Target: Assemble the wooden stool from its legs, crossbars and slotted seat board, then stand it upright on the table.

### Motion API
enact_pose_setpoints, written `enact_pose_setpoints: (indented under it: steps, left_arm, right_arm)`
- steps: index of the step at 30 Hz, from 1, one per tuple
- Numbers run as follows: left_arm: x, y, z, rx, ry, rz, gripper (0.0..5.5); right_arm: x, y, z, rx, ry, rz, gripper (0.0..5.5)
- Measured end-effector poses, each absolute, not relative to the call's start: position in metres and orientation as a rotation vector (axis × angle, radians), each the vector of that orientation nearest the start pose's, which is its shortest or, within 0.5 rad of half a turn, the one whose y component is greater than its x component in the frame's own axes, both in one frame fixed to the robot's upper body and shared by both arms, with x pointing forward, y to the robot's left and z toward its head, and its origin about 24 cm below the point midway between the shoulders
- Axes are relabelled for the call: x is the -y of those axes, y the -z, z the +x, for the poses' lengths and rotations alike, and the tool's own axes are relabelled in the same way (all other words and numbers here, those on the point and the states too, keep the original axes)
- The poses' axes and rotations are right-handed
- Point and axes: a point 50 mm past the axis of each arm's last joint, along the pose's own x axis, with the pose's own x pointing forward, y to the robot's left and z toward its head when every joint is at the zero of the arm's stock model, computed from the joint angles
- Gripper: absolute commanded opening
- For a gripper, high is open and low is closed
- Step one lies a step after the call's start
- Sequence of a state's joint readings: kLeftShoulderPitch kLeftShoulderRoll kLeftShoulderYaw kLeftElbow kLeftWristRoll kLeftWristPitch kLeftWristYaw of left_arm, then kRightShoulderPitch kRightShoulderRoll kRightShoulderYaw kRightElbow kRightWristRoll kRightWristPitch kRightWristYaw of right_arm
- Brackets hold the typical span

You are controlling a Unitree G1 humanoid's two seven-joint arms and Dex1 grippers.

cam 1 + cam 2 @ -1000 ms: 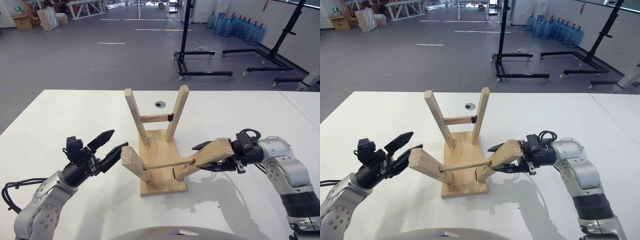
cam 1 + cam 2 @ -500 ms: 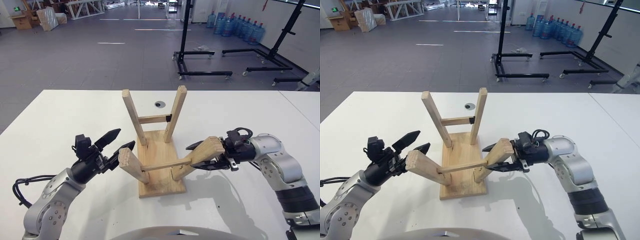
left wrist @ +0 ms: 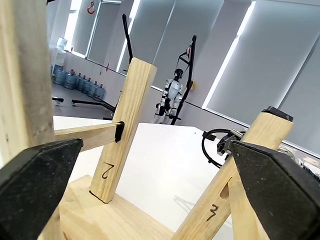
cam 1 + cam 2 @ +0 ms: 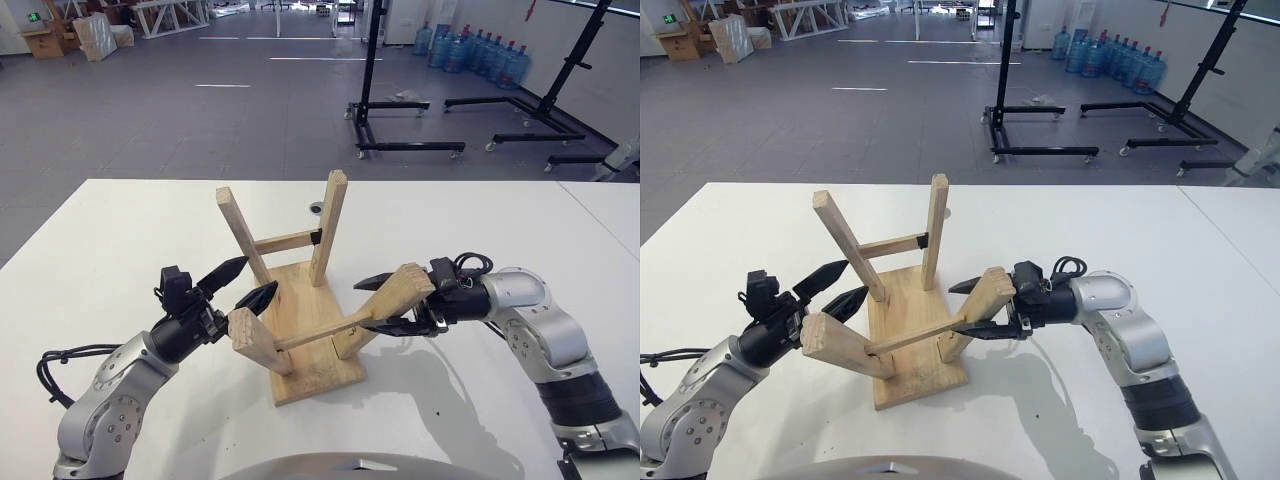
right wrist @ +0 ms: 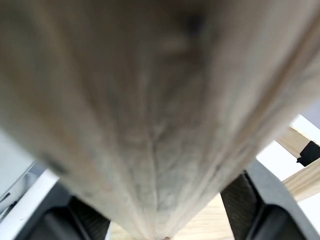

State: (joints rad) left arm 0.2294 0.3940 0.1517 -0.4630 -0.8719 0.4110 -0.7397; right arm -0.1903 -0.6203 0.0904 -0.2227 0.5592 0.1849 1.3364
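Black wheeled racks (image 4: 410,148) on grey floor (image 4: 200,130); blue water bottles (image 4: 480,50) behind them.

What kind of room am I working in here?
Probably a large workshop or warehouse-style test hall: a wide, bare grey floor, black wheeled steel stands and a cluster of water jugs at the back.

Pale unfinished wood, visible grain, matt: legs (image 4: 328,225), seat board (image 4: 320,372). Smooth white: table (image 4: 120,230). Matt black: jaws.
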Motion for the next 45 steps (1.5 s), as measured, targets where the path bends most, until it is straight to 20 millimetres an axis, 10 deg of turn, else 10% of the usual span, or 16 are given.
enact_pose_setpoints:
  steps: [13,20,28,32,45]
  left_arm:
    - [-0.194,-0.098,0.18,0.013,0.776,-0.434,5.4]
    - [-0.213,-0.091,0.149,0.017,0.565,-0.443,5.4]
    - [-0.227,-0.058,0.095,-0.438,0.698,-0.216,5.4]
    - [-0.213,-0.047,0.083,-0.563,0.828,-0.168,5.4]
    - [-0.159,-0.018,0.13,-0.491,0.895,-0.148,5.4]
  right_arm:
    - [0.181,-0.127,0.224,-0.068,-1.547,-0.192,3.67]
    - [0.21,-0.079,0.202,-0.194,-1.442,-0.18,3.67]
    - [0.241,-0.029,0.189,-0.336,-1.408,-0.253,3.67]
    - [0.241,-0.053,0.187,-0.293,-1.423,-0.279,3.67]
    - [0.258,-0.057,0.18,-0.327,-1.394,-0.275,3.67]
